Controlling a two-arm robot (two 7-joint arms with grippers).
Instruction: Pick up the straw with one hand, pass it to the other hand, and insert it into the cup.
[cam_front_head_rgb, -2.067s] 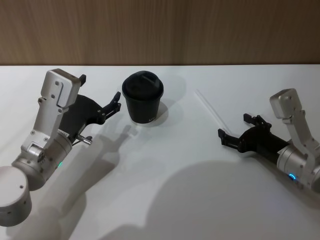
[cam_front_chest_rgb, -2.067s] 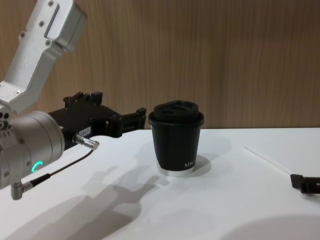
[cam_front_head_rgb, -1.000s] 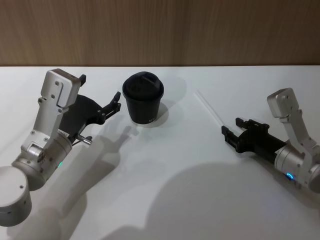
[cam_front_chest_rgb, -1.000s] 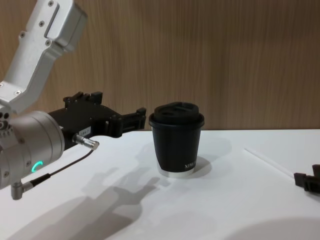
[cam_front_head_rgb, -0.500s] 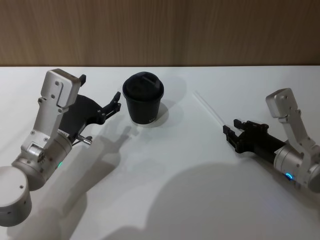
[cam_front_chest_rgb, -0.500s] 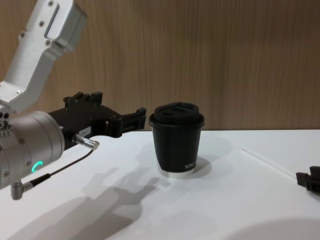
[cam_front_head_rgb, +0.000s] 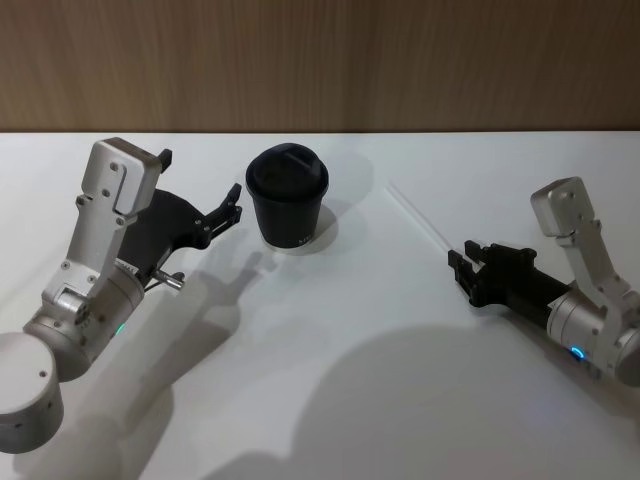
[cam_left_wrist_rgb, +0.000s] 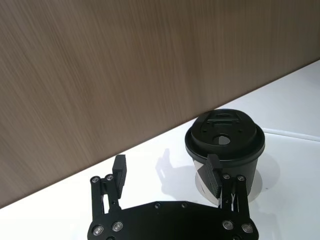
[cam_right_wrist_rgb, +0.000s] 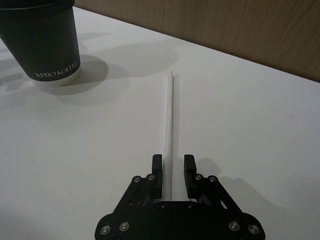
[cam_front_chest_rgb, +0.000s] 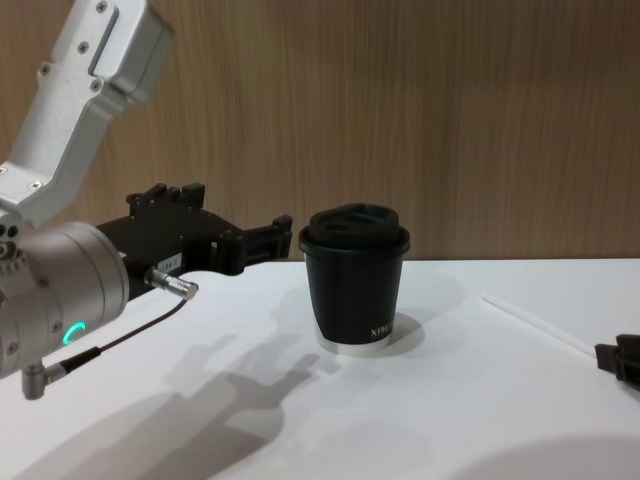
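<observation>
On one table (cam_front_head_rgb: 330, 340) with open room around the one cup (cam_front_head_rgb: 287, 195): left gripper (cam_front_head_rgb: 200, 177) just left of the cup, fingers spread wide, empty; right gripper (cam_right_wrist_rgb: 173, 167) well right, fingers narrowly parted astride one flat-lying straw (cam_right_wrist_rgb: 171, 115).

- Bright, even light covers the white desk (cam_front_head_rgb: 350, 300).
- Broad soft shadows of the left arm (cam_front_head_rgb: 95, 260) and right arm (cam_front_head_rgb: 590, 290) darken its near edge.
- The cup (cam_front_head_rgb: 287, 195) throws a faint shadow toward the right edge.
</observation>
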